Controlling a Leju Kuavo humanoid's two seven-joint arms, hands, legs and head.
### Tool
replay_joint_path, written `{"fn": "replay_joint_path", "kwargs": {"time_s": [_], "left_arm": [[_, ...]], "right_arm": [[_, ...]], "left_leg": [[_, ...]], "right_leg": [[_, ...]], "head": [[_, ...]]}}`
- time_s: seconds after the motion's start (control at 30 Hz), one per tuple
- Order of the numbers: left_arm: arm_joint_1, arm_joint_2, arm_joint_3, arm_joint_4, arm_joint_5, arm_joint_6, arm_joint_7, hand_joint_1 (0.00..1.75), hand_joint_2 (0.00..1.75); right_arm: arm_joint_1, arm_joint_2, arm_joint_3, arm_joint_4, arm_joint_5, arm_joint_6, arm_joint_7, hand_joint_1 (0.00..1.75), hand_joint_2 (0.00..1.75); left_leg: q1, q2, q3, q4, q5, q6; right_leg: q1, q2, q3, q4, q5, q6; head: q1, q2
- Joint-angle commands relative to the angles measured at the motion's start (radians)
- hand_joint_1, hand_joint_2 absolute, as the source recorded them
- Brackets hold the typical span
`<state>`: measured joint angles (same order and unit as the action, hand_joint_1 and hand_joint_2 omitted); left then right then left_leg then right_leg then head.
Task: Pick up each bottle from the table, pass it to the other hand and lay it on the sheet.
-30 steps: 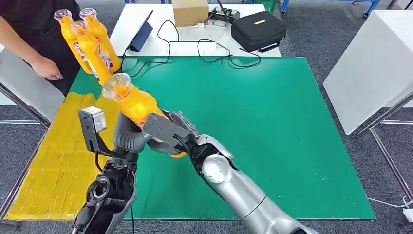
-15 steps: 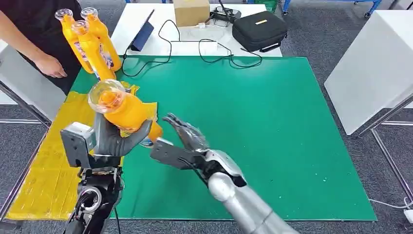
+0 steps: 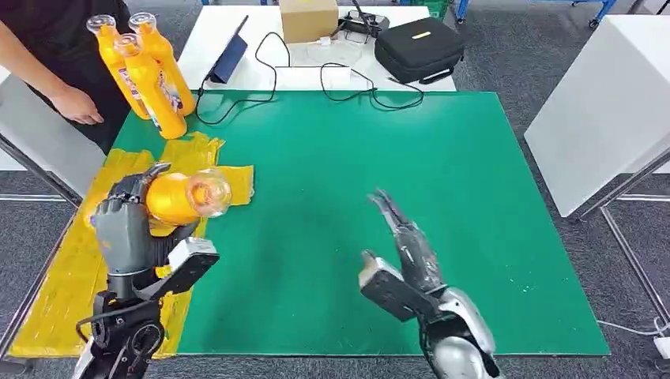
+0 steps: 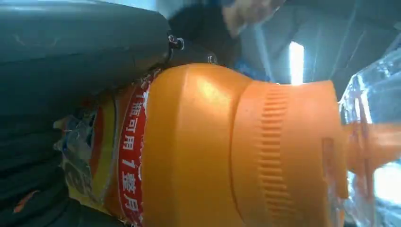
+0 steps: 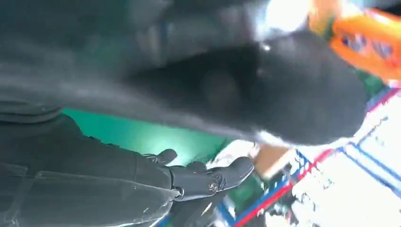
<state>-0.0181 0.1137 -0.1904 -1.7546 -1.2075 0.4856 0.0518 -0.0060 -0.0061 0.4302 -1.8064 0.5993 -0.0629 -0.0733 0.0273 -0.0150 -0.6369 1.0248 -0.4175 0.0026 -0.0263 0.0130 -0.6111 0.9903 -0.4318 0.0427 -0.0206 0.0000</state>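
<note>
The green table [image 3: 442, 205] spans the head view; a yellow sheet [image 3: 71, 268] lies along its 9 o'clock edge. At 8 o'clock, the left hand [image 3: 130, 225] grips an orange bottle [image 3: 178, 197] around its body, holding it roughly level above the sheet with its clear cap pointing toward 3 o'clock. The left wrist view shows the same bottle [image 4: 227, 156] close up: ribbed orange shoulder, printed label under the fingers. At 5 o'clock, the right hand [image 3: 407, 253] hovers above the green table, empty, fingers extended and apart. A cluster of three upright bottles [image 3: 146, 71] stands at 11 o'clock, at the table's far corner beside a person's hand [image 3: 77, 106].

Handling, by judgement: the bottle looks full and therefore fairly heavy, its plastic wall stiff but smooth and likely slippery. The labelled mid-body offers the surest hold; the clear cap looks thin and is best left untouched. Laid on its side, the bottle may roll.
</note>
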Motion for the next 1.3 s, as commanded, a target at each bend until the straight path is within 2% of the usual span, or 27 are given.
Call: {"fn": "replay_joint_path", "kwargs": {"time_s": [0.03, 0.23, 0.3, 0.33, 0.7, 0.73, 0.77, 0.8, 0.83, 0.87, 0.93, 1.23, 1.3], "left_arm": [[0.007, 0.060, 0.009, 0.360, -0.291, -0.073, 0.073, 1.75, 1.75], [0.002, 0.050, -0.018, 0.499, -0.302, -0.092, 0.073, 1.75, 1.75], [0.007, 0.047, -0.023, 0.497, -0.303, -0.097, 0.069, 1.75, 1.75], [0.007, 0.047, -0.023, 0.497, -0.303, -0.097, 0.069, 1.75, 1.75], [0.011, 0.041, -0.024, 0.488, -0.300, -0.143, 0.053, 1.75, 1.75], [0.008, 0.037, -0.021, 0.495, -0.299, -0.149, 0.053, 1.61, 1.75], [0.005, 0.037, -0.024, 0.502, -0.303, -0.153, 0.049, 0.00, 1.75], [0.001, 0.031, -0.015, 0.510, -0.308, -0.157, 0.063, 0.00, 0.00], [-0.002, 0.031, -0.020, 0.508, -0.309, -0.154, 0.053, 0.00, 0.00], [-0.001, 0.027, -0.012, 0.502, -0.298, -0.137, 0.047, 0.00, 0.00], [0.005, 0.023, -0.002, 0.481, -0.282, -0.122, 0.031, 0.00, 0.00], [0.039, 0.001, 0.052, 0.387, -0.270, -0.005, 0.011, 0.00, 0.00], [0.033, -0.013, 0.067, 0.374, -0.257, 0.033, -0.005, 0.00, 0.00]], "right_arm": [[0.058, -0.034, -0.149, -0.140, -0.053, 0.041, -0.018, 0.00, 0.00], [0.071, -0.026, -0.171, -0.155, -0.059, 0.046, -0.018, 0.00, 0.00], [0.068, -0.023, -0.175, -0.159, -0.056, 0.049, -0.014, 0.00, 0.00], [0.068, -0.023, -0.175, -0.159, -0.056, 0.049, -0.014, 0.00, 0.00], [0.061, -0.008, -0.190, -0.150, -0.060, 0.074, -0.018, 0.00, 0.00], [0.052, -0.006, -0.190, -0.141, -0.061, 0.083, -0.017, 0.00, 0.00], [0.040, -0.005, -0.188, -0.132, -0.059, 0.093, -0.016, 0.00, 0.00], [0.028, 0.000, -0.187, -0.122, -0.058, 0.100, -0.015, 0.00, 0.00], [0.019, 0.003, -0.186, -0.116, -0.057, 0.103, -0.013, 0.00, 0.00], [0.009, 0.010, -0.188, -0.108, -0.055, 0.108, -0.012, 0.00, 0.00], [0.000, 0.017, -0.192, -0.101, -0.052, 0.116, -0.011, 0.00, 0.00], [-0.025, 0.026, -0.187, -0.069, -0.054, 0.125, -0.012, 0.00, 0.00], [-0.027, 0.036, -0.195, -0.072, -0.054, 0.125, -0.012, 0.00, 0.00]], "left_leg": [[-0.001, 0.000, 0.008, -0.003, -0.001, 0.001], [-0.001, 0.000, 0.004, -0.002, 0.000, 0.001], [-0.001, 0.001, 0.010, -0.003, -0.002, 0.002], [-0.001, 0.000, 0.004, -0.002, 0.000, 0.001], [-0.001, 0.000, 0.004, -0.001, 0.000, 0.001], [0.000, 0.000, 0.003, -0.001, 0.000, 0.001], [-0.001, 0.001, 0.006, -0.001, -0.001, 0.001], [-0.001, 0.001, 0.009, -0.002, -0.002, 0.002], [-0.001, 0.001, 0.003, -0.001, 0.000, 0.001], [-0.001, 0.002, 0.006, -0.001, -0.001, 0.002], [0.000, 0.001, 0.003, -0.001, 0.000, 0.001], [0.000, 0.002, 0.004, -0.001, -0.001, 0.001], [0.000, 0.003, 0.008, -0.001, -0.002, 0.002]], "right_leg": [[0.000, -0.003, 0.008, -0.002, -0.002, -0.003], [0.000, -0.001, 0.004, -0.001, -0.001, -0.002], [0.000, -0.002, 0.009, -0.003, -0.002, -0.004], [0.000, -0.001, 0.004, -0.001, -0.001, -0.002], [0.000, -0.002, 0.004, -0.001, -0.001, -0.002], [0.000, -0.001, 0.003, -0.001, 0.000, -0.002], [0.000, -0.001, 0.005, -0.001, -0.001, -0.003], [0.000, -0.001, 0.008, -0.002, -0.002, -0.004], [0.000, 0.000, 0.003, -0.001, 0.000, -0.002], [0.000, -0.001, 0.006, -0.001, -0.001, -0.003], [0.000, 0.000, 0.003, -0.001, 0.000, -0.002], [0.001, 0.000, 0.004, -0.001, 0.000, -0.002], [0.001, 0.000, 0.008, -0.002, -0.001, -0.003]], "head": [[0.000, 0.000], [0.000, 0.000], [0.000, 0.000], [0.000, 0.000], [0.000, 0.000], [0.000, 0.000], [0.000, 0.000], [0.000, 0.000], [0.000, 0.000], [0.000, 0.000], [0.000, 0.000], [0.000, 0.000], [0.000, 0.000]]}}
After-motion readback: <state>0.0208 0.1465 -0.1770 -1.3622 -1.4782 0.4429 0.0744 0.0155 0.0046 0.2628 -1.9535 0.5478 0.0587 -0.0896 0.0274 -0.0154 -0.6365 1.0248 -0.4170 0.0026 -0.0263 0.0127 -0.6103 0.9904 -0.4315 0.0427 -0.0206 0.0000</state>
